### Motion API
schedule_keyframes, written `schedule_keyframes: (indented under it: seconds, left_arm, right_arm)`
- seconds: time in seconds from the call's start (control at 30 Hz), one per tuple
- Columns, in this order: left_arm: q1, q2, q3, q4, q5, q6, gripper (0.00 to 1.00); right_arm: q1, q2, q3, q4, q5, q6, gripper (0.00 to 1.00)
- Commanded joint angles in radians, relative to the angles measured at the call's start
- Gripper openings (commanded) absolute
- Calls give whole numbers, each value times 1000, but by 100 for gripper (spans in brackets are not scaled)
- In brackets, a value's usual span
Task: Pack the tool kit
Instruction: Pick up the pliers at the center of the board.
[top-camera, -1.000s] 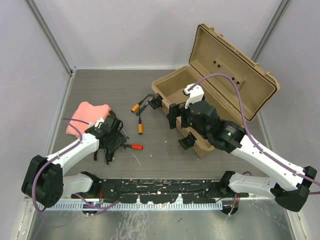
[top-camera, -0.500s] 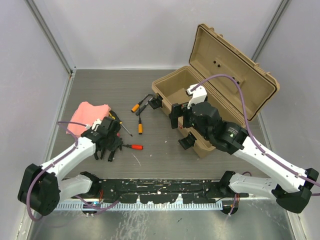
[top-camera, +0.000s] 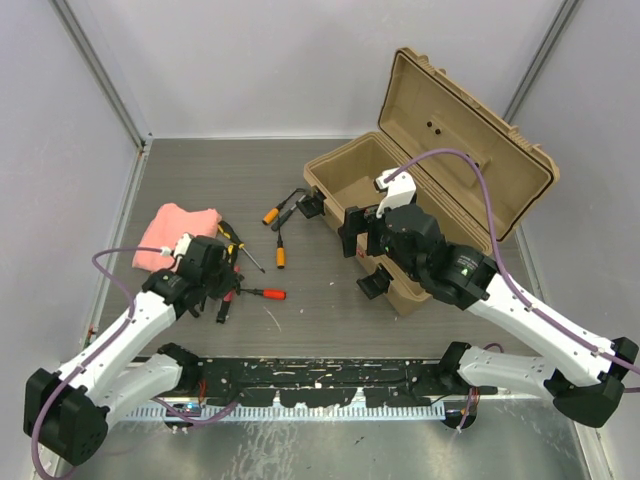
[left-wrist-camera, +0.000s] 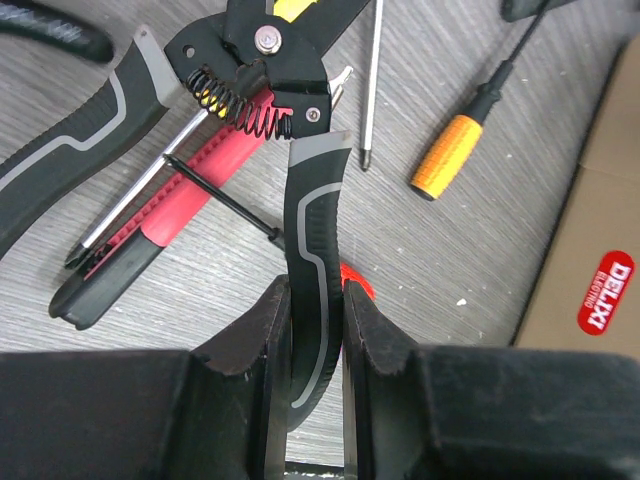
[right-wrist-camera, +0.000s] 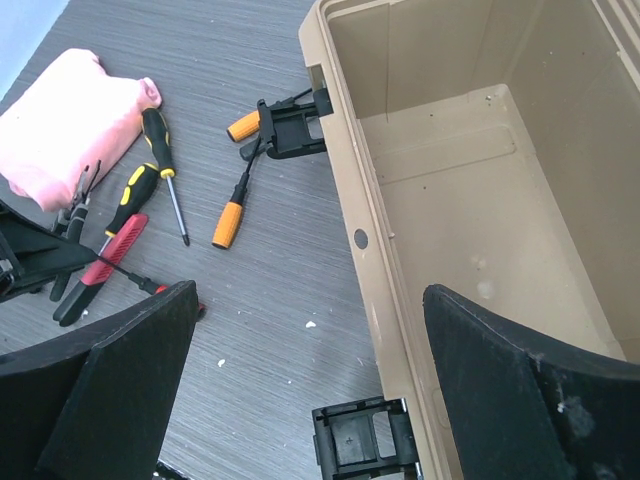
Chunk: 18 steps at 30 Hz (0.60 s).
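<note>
Grey tabletop (top-camera: 200, 170): L gripper (left-wrist-camera: 315, 305) clenched on pliers (left-wrist-camera: 308, 235) handle; R gripper (right-wrist-camera: 310, 335) spread wide, empty, case (right-wrist-camera: 450, 200) rim betw. its fingers.

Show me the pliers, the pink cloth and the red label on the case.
pliers (left-wrist-camera: 312, 250), left wrist view, on the gray-striped black handle.
pink cloth (top-camera: 172, 232), top external view, on the middle of the fold.
red label (left-wrist-camera: 605, 292), left wrist view, on the middle of the oval.
</note>
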<state>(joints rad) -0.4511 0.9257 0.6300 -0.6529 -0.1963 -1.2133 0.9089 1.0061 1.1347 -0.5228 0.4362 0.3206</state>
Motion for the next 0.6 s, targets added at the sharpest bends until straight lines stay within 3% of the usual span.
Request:
schedule_keyframes:
  seconds: [0.0,0.13,0.4,0.57]
  left_arm:
    - [5,-57,29,75,11,36,0]
    - [3,-66,31,119,54,61,0]
    - [8,-24,149,299,302,239,0]
    - [6,-95,94,412,360,335,0]
  right_arm:
    - [2,2,9,40,11,26,100]
    - [2,10,11,41,0,34,100]
    - [2,19,41,22,-49,46,100]
    - [2,2,16,84,-114,78,100]
